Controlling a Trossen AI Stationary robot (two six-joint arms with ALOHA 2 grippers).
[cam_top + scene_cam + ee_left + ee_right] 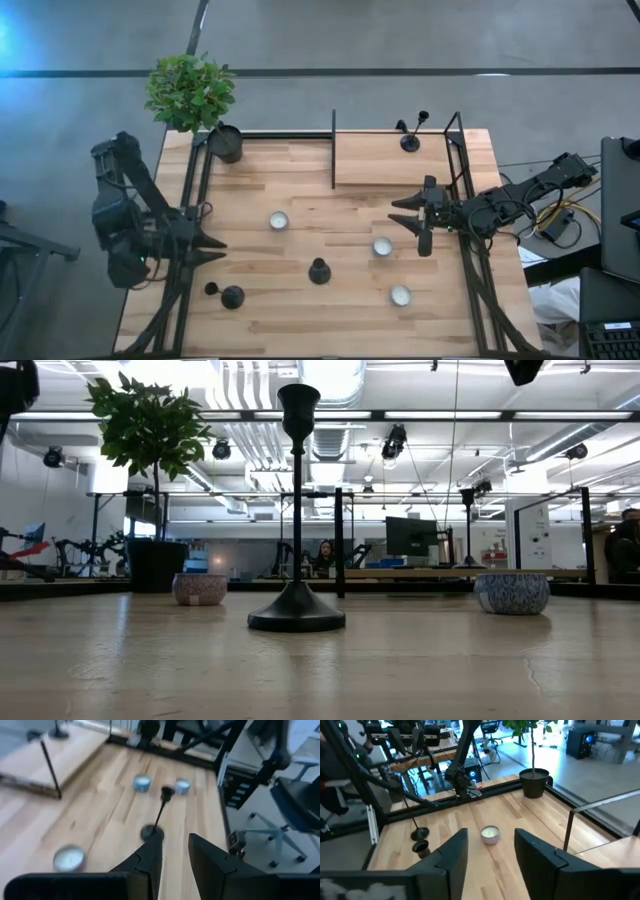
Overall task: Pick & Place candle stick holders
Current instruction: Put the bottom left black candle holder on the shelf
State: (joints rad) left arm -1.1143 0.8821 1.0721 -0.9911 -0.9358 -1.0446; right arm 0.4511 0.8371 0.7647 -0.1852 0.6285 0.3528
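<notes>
The left gripper (213, 249) is raised at the worktop's (300, 330) edge, its fingers (150, 862) spread and holding nothing. The right gripper (412, 228) reaches in from the opposite side, fingers (452, 852) wide and empty. One black candle stick holder (319, 271) stands upright between the two, ahead of the left fingers. A second (231, 296) stands upright near the left fingers, and a third (410, 141) is on the raised shelf (380, 160) beyond the right fingers.

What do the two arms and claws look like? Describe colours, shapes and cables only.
Both arms are dark, jointed metal. The left claw and right claw each end in two black, wedge-shaped tapering fingers. Yellow and dark cables trail by the right arm's base.
</notes>
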